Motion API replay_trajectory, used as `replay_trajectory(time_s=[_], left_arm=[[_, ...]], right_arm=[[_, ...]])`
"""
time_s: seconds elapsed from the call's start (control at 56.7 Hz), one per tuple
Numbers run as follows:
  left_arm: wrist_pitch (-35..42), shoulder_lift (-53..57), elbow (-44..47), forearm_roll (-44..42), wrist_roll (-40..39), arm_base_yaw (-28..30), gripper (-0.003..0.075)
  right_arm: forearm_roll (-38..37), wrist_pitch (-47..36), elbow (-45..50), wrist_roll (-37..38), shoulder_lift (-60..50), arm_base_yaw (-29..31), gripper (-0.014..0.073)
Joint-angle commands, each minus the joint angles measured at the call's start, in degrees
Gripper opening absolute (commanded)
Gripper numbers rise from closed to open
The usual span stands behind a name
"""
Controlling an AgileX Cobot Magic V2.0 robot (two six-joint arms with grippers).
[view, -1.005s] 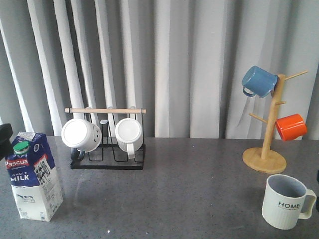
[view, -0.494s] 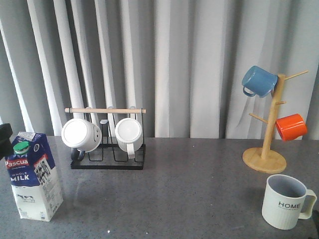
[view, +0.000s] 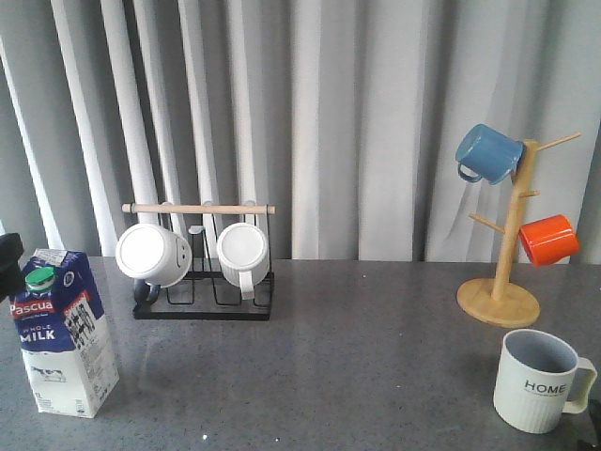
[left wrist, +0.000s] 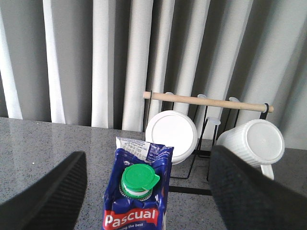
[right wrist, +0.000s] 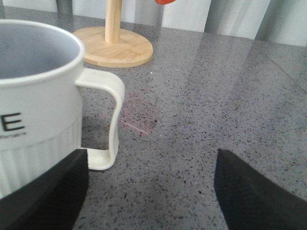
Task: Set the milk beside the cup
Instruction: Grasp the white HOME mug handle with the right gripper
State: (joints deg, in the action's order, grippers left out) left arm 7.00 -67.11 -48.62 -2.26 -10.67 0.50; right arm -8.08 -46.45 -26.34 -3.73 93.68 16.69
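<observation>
Front view: tall blue and white gable-top milk carton [view: 62, 331] with green round cap stands upright on the grey speckled tabletop [view: 357, 357], far left of the pale ribbed "HOME" mug [view: 539, 379] and well apart from it. Black wire mug rack [view: 202, 282] with a wooden rail and two plain white mugs sits behind the carton, toward the mug's side. Bamboo mug tree [view: 502, 272] with a blue and an orange mug stands just behind the "HOME" mug.

Left wrist view: left gripper [left wrist: 144, 189] released, both dark fingers [left wrist: 45, 196] spread wide, the carton's cap and top between them but not touching either. Nothing grasped.

Right wrist view: right gripper [right wrist: 151, 191] also spread wide and empty, low over the tabletop just beside the mug's handle.

Judgement: pickup not yet made; task at its start.

Risks:
- Carton is tall and narrow. A finger clipping the gable top while closing in could tip it.
- A grasp high near the cap may let it swing or slip in the carry.
- The travel toward the mug passes in front of the rack; a low path could knock it.
- Right gripper sits close to the mug's handle and could crowd the set-down spot or nudge the mug.
</observation>
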Motion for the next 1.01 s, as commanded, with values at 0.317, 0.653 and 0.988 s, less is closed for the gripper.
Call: replay_trajectory(time_s=[0.317, 0.653, 0.988], left_arm=[[4.23, 1.08, -2.05, 0.11, -0.61, -0.05, 0.0502], [4.23, 1.08, -2.05, 0.11, -0.61, -0.05, 0.0502], [4.23, 1.08, -2.05, 0.11, -0.61, -0.05, 0.0502]], right_arm=[[-2.26, -5.65, -6.82, 0.27, 5.46, 0.28, 0.0522], [-2.91, -6.66, -12.74, 5.61, 9.97, 0.28, 0.0507], [-3.46, -6.62, -16.87, 13.55, 16.05, 0.08, 0.0091]])
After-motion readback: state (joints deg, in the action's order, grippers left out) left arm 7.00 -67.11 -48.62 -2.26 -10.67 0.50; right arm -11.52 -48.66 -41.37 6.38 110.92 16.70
